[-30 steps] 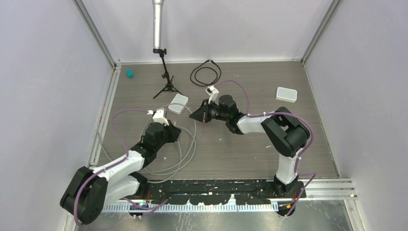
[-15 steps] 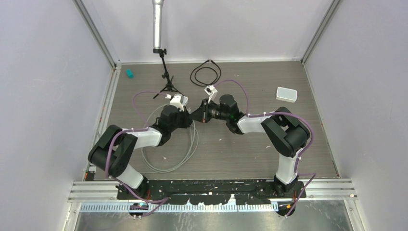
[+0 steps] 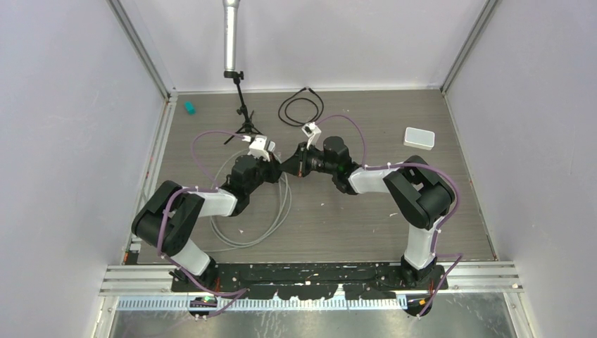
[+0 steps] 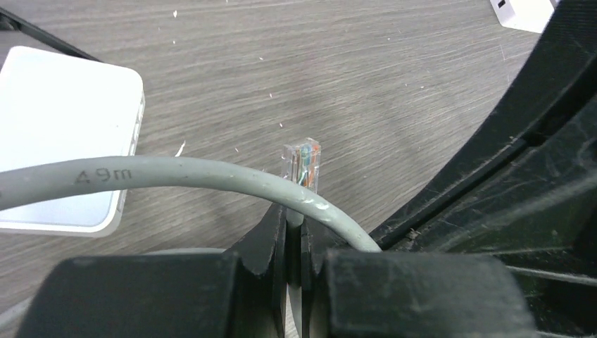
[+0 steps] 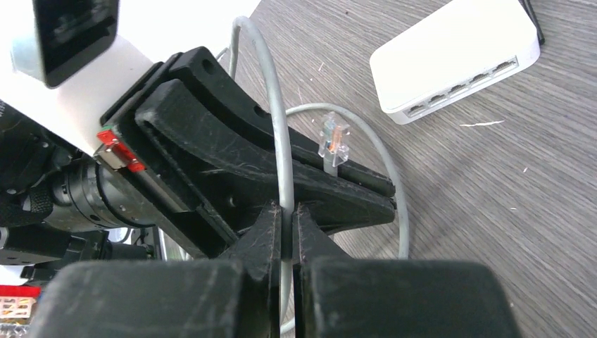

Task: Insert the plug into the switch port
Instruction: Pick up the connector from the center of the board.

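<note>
Since the earlier frames the left arm has swung up from the lower left to the middle of the overhead view. Its left tool (image 3: 280, 171) now meets the right tool (image 3: 288, 165) tip to tip, while the right arm has barely shifted.

Both tools are clenched. The left tool (image 4: 294, 218) pinches the grey cable (image 4: 141, 172) just behind the plug (image 4: 301, 160), which stands clear above its fingertips with the wire colours showing through the clear shell. The right tool (image 5: 285, 215) is clamped on the same cable a little further along.

By my reading the task is in its early-to-middle stage. The plug is picked up and shared between the two tools, perhaps for a regrip or handover, but it is not yet lined up with any socket. The switch (image 5: 450, 60) lies on the worktop in the upper right of the right wrist view, apart from the plug, with its row of ports (image 5: 479, 79) facing the lower right and nothing plugged in. Bringing the plug over, aligning it and pushing it home are all left to do.

Counted: two arms, two tools, one grey cable with one plug in sight, and two white switches. The second switch (image 3: 419, 137) sits at the upper right of the overhead view. Further off are one black cord coil (image 3: 301, 109), one tripod (image 3: 243, 120) and one small teal object (image 3: 189, 107).
</note>
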